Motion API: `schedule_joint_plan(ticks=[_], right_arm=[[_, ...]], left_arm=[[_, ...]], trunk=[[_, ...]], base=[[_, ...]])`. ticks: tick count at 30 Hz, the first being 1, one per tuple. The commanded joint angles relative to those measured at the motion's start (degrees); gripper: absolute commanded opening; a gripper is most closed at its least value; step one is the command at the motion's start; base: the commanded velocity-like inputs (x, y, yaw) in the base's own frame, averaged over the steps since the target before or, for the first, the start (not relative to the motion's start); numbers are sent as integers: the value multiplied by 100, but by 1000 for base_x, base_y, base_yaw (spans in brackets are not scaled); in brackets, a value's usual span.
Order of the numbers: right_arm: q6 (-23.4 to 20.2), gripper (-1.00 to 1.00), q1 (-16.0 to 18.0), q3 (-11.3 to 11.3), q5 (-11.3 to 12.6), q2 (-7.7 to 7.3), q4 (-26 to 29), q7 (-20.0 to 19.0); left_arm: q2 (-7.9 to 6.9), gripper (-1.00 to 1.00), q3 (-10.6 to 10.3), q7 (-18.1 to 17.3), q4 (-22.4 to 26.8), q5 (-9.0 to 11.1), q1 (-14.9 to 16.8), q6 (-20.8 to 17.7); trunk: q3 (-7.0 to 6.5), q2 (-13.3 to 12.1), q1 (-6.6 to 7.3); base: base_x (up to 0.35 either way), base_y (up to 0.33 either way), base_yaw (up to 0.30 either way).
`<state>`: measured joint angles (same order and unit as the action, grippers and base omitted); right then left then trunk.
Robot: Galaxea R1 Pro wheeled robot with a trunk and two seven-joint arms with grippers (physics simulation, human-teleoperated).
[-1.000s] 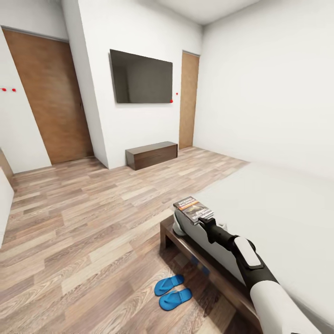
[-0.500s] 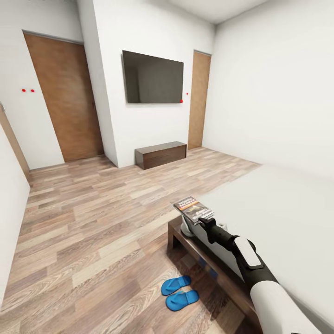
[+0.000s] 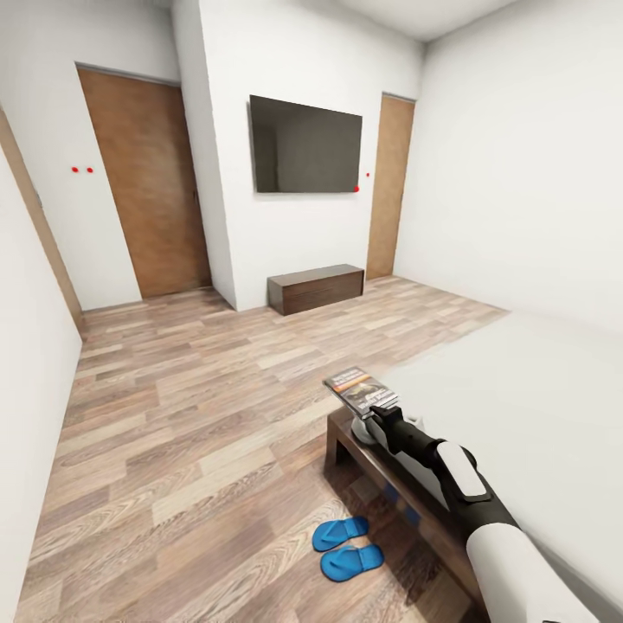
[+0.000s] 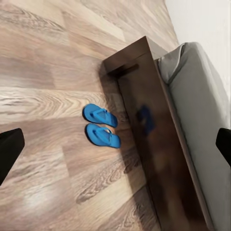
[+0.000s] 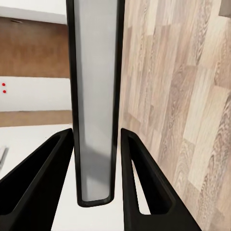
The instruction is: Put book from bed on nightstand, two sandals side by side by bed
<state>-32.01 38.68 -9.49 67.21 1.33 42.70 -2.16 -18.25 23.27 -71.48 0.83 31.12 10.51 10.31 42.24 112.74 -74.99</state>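
The right end effector is clamped on the book, held above the bed's foot corner. The left end effector is spread apart. The sandals lie paired on the floor beside the bed frame.

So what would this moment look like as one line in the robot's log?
right gripper: shut on book | sandals: side by side on floor beside bed | left gripper: open

Bright blue flat flip-flop sandals lie on a floor of grey-brown wood-grain planks, beside a dark brown wooden bed frame bearing a smooth light-grey mattress. The small thin paperback book has a dark cover with an orange-and-white band. Light-brown wooden doors and a black wall screen stand against white walls.
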Motion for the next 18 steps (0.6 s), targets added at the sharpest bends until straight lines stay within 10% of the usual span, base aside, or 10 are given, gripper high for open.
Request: schedule_joint_plan(ticks=[1,18], right_arm=[[-42,-100,3,-35,-6,7,2,-12],[-42,-100,5,-35,-6,7,-16,-13]], left_arm=[[2,100,3,-110,-7,-9,5,87],[153,100,-1,-603,-4,-403,-23,703]], trunk=[[6,3,1],[6,3,1]], base=[[0,0,139],[0,0,139]])
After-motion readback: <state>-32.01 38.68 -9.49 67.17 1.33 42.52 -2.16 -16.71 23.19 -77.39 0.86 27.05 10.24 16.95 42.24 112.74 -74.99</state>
